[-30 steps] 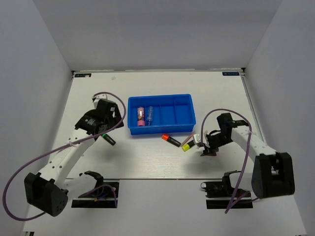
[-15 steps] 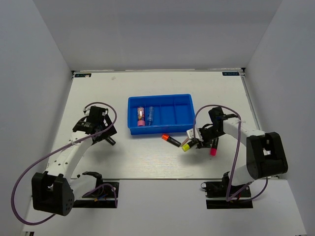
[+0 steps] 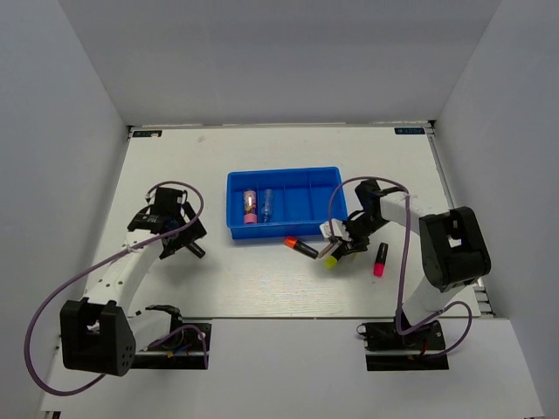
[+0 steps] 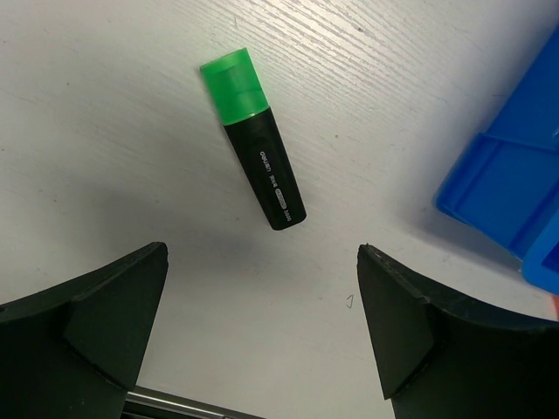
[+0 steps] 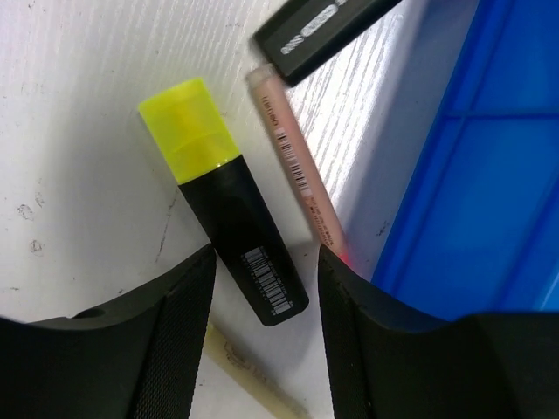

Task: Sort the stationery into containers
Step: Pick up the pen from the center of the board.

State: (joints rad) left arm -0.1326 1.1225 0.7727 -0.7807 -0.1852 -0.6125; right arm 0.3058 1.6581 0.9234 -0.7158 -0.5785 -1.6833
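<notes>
A black marker with a green end (image 4: 253,140) lies on the table just ahead of my open, empty left gripper (image 4: 262,288); the top view shows its black end (image 3: 196,250) beside that gripper (image 3: 179,237). My right gripper (image 5: 266,288) is open, with its jaws on either side of the black end of the yellow marker (image 5: 223,196), not touching it. A thin pale stick (image 5: 297,166) lies next to that marker. The orange marker (image 3: 302,248) and the pink marker (image 3: 380,259) lie on the table. The blue tray (image 3: 301,229) holds the pink tube (image 3: 250,207) and the clear-blue tube (image 3: 266,205).
The tray's wall (image 5: 489,175) is close on the right of my right gripper (image 3: 342,244), and its corner (image 4: 515,175) is right of my left gripper. Another pale stick (image 5: 236,367) lies under the right jaws. White walls enclose the table.
The pink marker now lies on the table to the right. My right gripper has moved left to the yellow marker. My left gripper has moved down over the green marker.
</notes>
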